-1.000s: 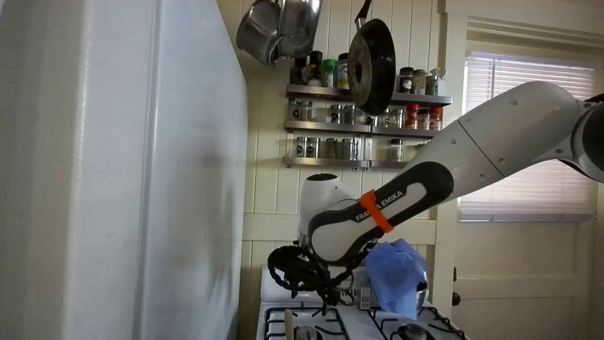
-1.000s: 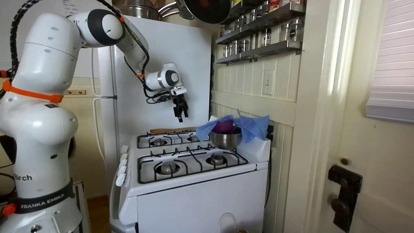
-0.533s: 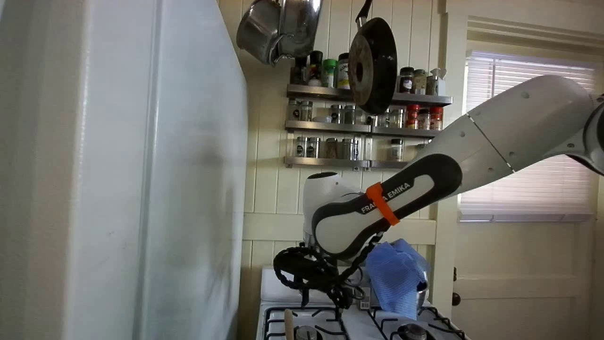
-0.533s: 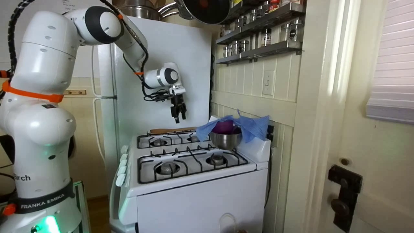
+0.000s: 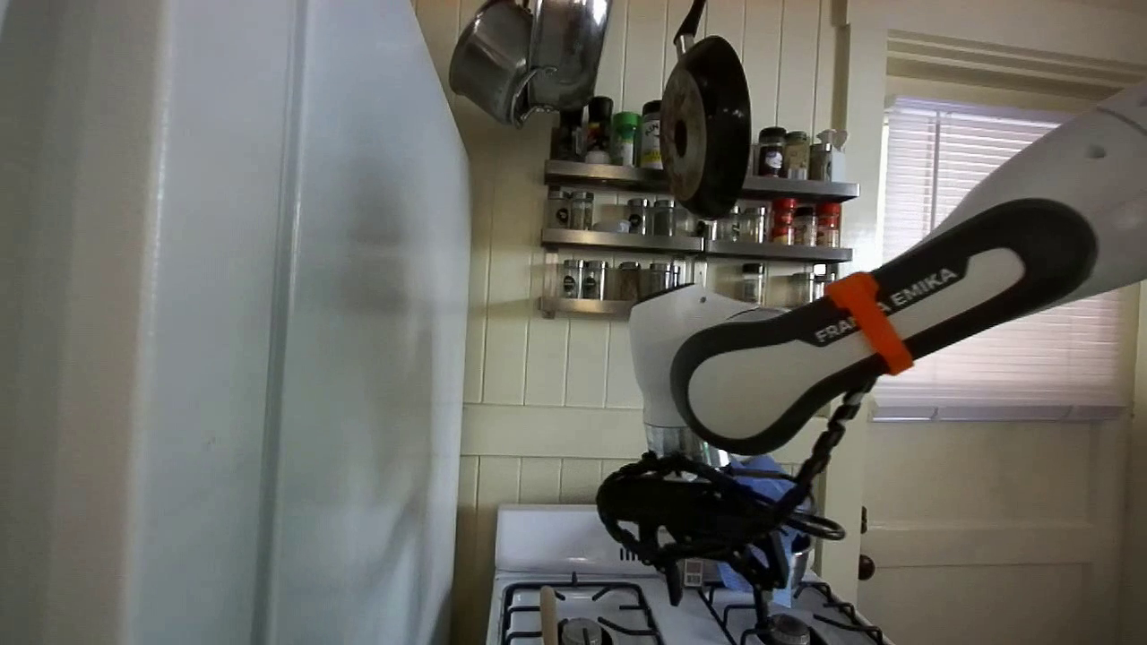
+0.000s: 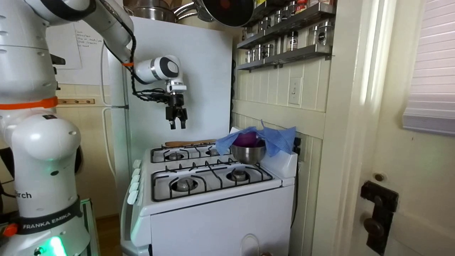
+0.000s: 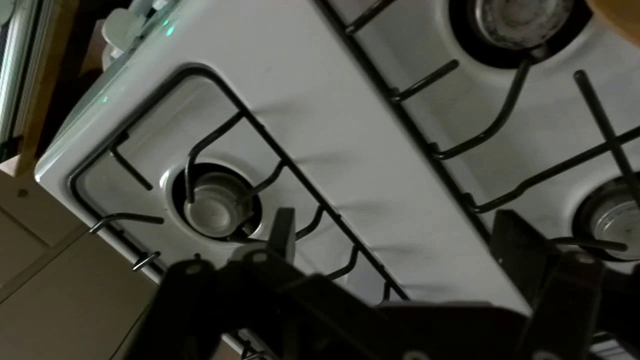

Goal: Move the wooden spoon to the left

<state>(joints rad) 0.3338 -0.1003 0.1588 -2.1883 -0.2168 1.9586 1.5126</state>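
Note:
The wooden spoon (image 6: 190,143) lies across the far burner grate of the white stove, beside the fridge. Its pale wood (image 5: 548,616) also shows at the bottom of an exterior view, partly cut off by the frame edge. A tan rounded part of it (image 7: 622,17) shows in the top right corner of the wrist view. My black gripper (image 6: 178,125) hangs pointing down above the stove, apart from the spoon. In an exterior view the gripper (image 5: 720,602) is to the right of the spoon. In the wrist view the fingers (image 7: 395,225) are wide apart with nothing between them.
Black grates (image 6: 213,181) and burners cover the stove top (image 7: 340,125). A metal bowl (image 6: 248,153) with a blue cloth (image 6: 280,140) and a purple item stands at the back of the stove. The fridge (image 6: 199,78) rises beside the spoon. Pans (image 5: 708,125) hang above.
My arm and open gripper have moved away from the spoon's side, rightward in one exterior view and leftward and slightly up in the other. The spoon has not moved.

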